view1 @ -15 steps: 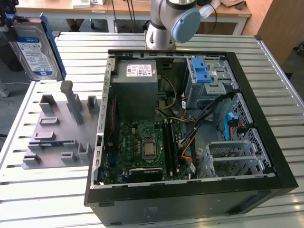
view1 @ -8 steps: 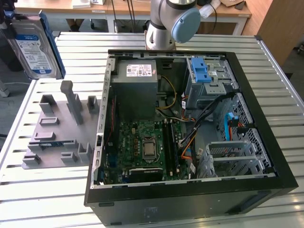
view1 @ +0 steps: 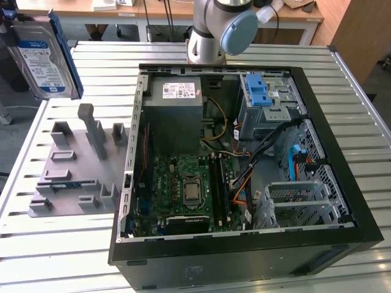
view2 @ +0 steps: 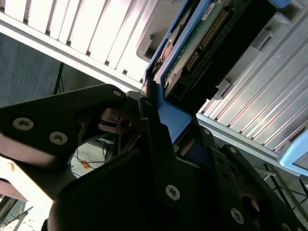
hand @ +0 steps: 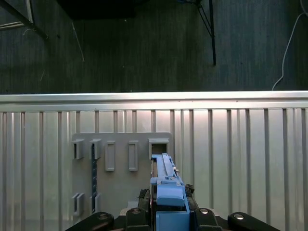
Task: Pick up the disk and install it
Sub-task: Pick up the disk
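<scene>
Clamping the blue carrier frame between its fingers, the gripper (view2: 166,118) held the disk (view1: 41,58) in the air at the exterior view's far left, well apart from the open computer case (view1: 244,268) — so the pick-up looked done, the installing not. Its 1 blue-and-white label faced outward — print unreadable.

We see the arm (view1: 220,27) cut off by the exterior view's top edge. In the second wrist view the disk (view2: 192,53) runs off the picture's edge, and the gripper (view2: 175,118) covers part of its blue frame.
</scene>
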`<state>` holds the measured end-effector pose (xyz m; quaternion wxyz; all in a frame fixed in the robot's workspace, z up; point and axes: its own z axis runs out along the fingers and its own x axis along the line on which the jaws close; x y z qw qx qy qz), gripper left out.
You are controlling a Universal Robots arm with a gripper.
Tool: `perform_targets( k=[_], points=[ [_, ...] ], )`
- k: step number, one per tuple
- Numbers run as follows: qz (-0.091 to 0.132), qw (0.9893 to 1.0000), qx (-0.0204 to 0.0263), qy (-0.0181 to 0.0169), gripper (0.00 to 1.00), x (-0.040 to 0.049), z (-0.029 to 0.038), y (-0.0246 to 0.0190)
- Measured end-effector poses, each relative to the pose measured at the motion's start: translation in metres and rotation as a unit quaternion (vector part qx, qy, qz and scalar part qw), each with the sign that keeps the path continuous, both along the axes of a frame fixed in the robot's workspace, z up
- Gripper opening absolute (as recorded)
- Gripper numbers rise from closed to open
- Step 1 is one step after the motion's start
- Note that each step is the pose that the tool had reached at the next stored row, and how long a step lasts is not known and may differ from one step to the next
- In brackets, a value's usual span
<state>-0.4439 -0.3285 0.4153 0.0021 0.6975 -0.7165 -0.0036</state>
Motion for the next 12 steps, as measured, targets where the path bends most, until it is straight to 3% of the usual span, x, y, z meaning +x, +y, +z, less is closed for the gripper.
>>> perform_targets(
  k=[12],
  points=[
    [0.0, 1.0, 0.0, 0.0001, 0.36, 0.0, 0.0094, 0.0]
  ],
)
